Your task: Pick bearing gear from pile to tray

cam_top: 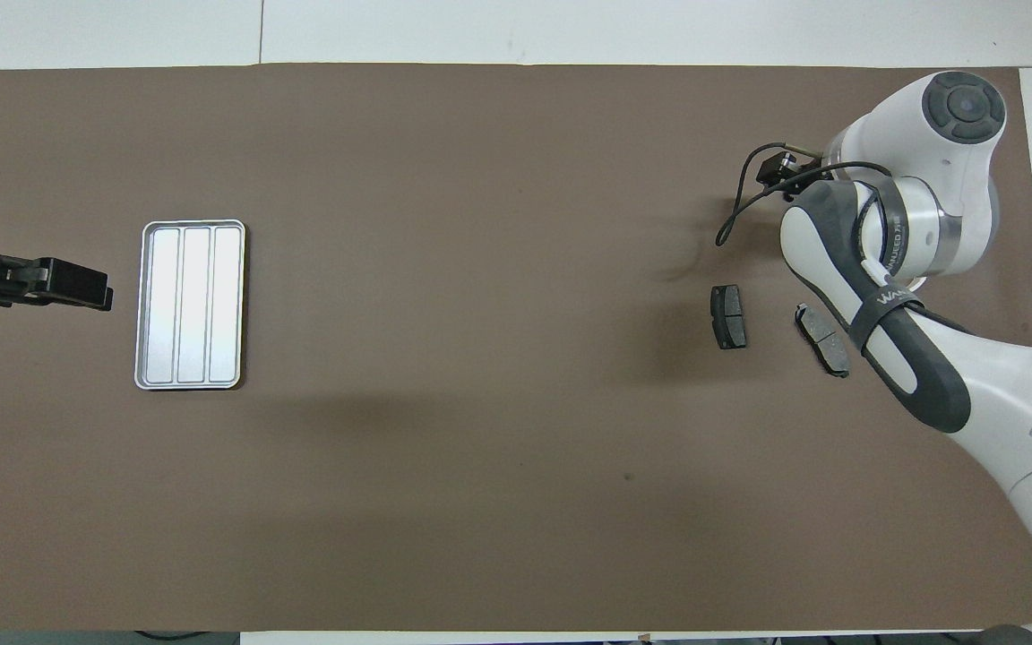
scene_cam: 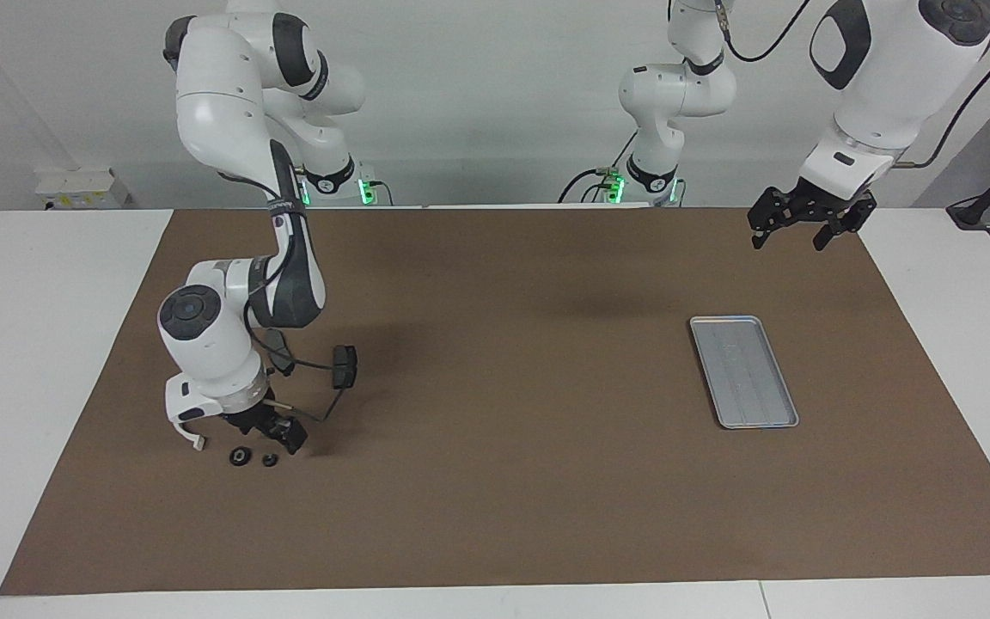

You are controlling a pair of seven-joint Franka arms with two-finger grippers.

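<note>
The pile lies at the right arm's end of the brown mat. Two small black round pieces [scene_cam: 240, 456] [scene_cam: 270, 460] sit side by side; I cannot tell which is the bearing gear. My right gripper [scene_cam: 268, 436] hangs open just over them, its fingertips slightly nearer the robots than the pieces, touching neither. The overhead view hides the pieces under that arm's wrist; only the gripper's edge [cam_top: 780, 170] shows. The silver ribbed tray [scene_cam: 744, 370] [cam_top: 191, 305] lies empty at the left arm's end. My left gripper [scene_cam: 804, 225] [cam_top: 95, 294] waits open in the air near the tray.
One dark brake pad [scene_cam: 345, 367] [cam_top: 729, 316] lies nearer the robots than the round pieces, and a second pad [cam_top: 822, 339] lies beside it. The white curved bracket [scene_cam: 194, 443] is mostly hidden by the right arm. A black cable [cam_top: 735, 210] loops from the right wrist.
</note>
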